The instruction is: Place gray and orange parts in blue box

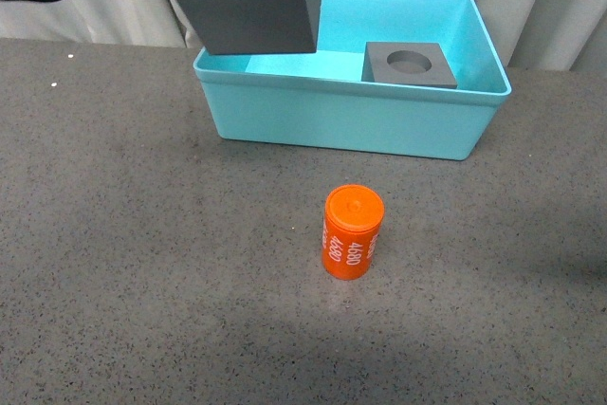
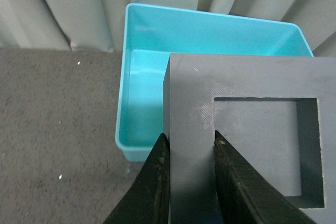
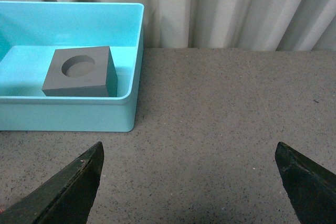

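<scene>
One part is stowed: the round-recess cube lies in the right end of the blue box. The left gripper is clamped on one wall of the square-recess cube, which hangs in the air over the box's left end, pending release; the right gripper is spread wide and empty. The orange cylinder stands on the table in front of the box, not yet collected.

Lab-like test bench: speckled gray tabletop, pale curtain backdrop.

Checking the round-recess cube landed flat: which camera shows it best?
Right wrist view: round-recess cube large, whole, in the blue box. Front view: smaller, base behind the wall. Left wrist view misses it.
</scene>
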`<state>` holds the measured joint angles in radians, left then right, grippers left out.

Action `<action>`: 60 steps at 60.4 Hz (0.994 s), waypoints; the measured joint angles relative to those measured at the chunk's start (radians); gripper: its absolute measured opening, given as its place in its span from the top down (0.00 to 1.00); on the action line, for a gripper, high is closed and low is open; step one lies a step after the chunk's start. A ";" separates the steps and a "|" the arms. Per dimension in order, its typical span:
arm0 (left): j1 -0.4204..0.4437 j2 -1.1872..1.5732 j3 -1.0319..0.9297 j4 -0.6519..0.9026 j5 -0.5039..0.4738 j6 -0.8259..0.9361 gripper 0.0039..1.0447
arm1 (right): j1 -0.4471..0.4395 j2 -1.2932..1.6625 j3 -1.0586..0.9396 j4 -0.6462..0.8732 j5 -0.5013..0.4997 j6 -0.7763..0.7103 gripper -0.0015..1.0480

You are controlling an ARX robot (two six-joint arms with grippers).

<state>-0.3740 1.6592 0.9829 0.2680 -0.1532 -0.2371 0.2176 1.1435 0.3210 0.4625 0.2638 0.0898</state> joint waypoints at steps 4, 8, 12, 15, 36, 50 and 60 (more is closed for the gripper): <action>0.006 0.063 0.060 0.002 0.000 0.008 0.83 | 0.000 0.000 0.000 0.000 0.000 0.000 0.09; 0.020 0.144 0.123 0.002 0.016 0.012 0.83 | 0.000 0.000 0.000 0.000 0.000 0.000 0.09; 0.039 0.216 0.174 0.002 0.023 0.011 0.83 | 0.000 0.000 0.000 0.000 0.000 0.000 0.09; 0.056 0.269 0.222 -0.006 0.018 0.010 0.83 | 0.000 0.000 0.000 0.000 0.000 0.000 0.09; 0.087 0.421 0.360 -0.065 0.006 0.010 0.83 | 0.000 0.000 0.000 0.000 0.000 0.000 0.09; 0.085 0.504 0.386 -0.117 0.020 0.008 0.83 | 0.000 0.000 0.000 0.000 0.000 0.000 0.09; 0.082 0.520 0.406 -0.134 0.021 0.009 0.83 | 0.000 0.000 0.000 0.000 0.000 0.000 0.09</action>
<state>-0.2920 2.1788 1.3891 0.1337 -0.1322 -0.2279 0.2176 1.1435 0.3210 0.4625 0.2638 0.0898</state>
